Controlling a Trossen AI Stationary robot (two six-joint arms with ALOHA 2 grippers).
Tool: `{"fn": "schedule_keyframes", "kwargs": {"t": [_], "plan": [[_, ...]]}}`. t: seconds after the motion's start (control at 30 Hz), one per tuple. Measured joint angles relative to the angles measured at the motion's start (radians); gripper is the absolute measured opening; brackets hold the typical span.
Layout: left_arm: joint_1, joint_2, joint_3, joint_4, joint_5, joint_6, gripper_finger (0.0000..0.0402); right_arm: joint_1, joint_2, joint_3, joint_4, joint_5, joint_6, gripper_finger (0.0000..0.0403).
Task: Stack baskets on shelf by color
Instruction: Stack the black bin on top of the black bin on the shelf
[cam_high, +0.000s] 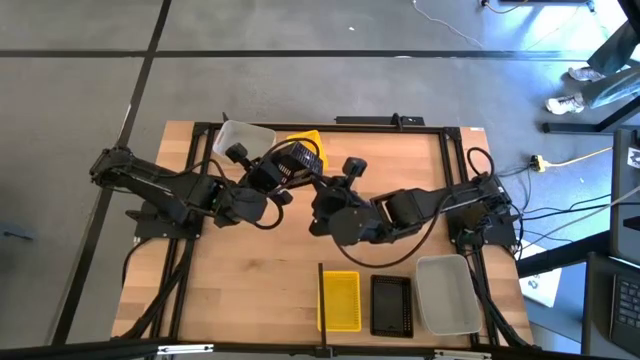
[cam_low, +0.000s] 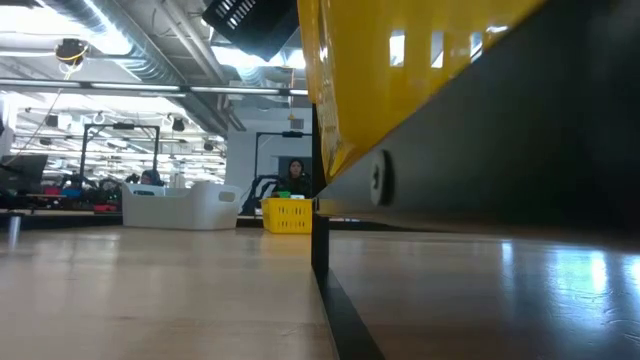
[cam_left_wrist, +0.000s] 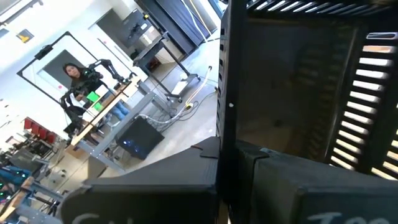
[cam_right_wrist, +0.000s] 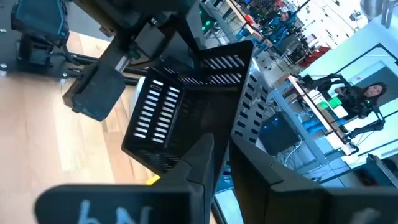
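my right gripper (cam_right_wrist: 221, 165) is at the rim of a black basket (cam_right_wrist: 186, 106), fingers not yet closed on its wall, the basket held tilted in the air over the middle of the table (cam_high: 250, 280). my left gripper (cam_left_wrist: 233, 168) is closed on the same black basket from the other side, its slotted wall right against my camera. nearest the front edge, the shelf (cam_high: 400, 268) carries a yellow basket (cam_high: 340, 299), a black one (cam_high: 391, 305) and a grey-white one (cam_high: 446, 293) side by side. at the far edge sit another grey-white basket (cam_high: 240, 138) and a yellow basket (cam_high: 308, 143).
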Motion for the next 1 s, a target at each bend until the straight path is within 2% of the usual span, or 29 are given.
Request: {"fn": "schedule_keyframes", "kwargs": {"t": [0.17,0.33,0.77,0.93,1.0], "plan": [[-0.005,0.0,0.0,0.0,0.0,0.0,0.0,-0.012,0.0,0.0,-0.002,-0.002,0.037,0.0055],[-0.021,0.0,0.0,0.0,0.0,0.001,0.0,-0.039,0.0,0.0,-0.024,-0.076,0.095,0.0055],[-0.063,0.0,0.0,-0.002,-0.004,-0.001,0.0,-0.095,0.005,0.0,-0.026,-0.076,0.119,0.0054],[-0.063,0.0,0.0,-0.002,0.011,-0.004,0.0,-0.111,0.004,0.0,-0.026,-0.107,0.157,0.0013],[-0.062,0.0,0.0,-0.003,0.017,-0.008,0.0,-0.112,0.003,0.0,-0.026,-0.115,0.157,0.0009]]}}
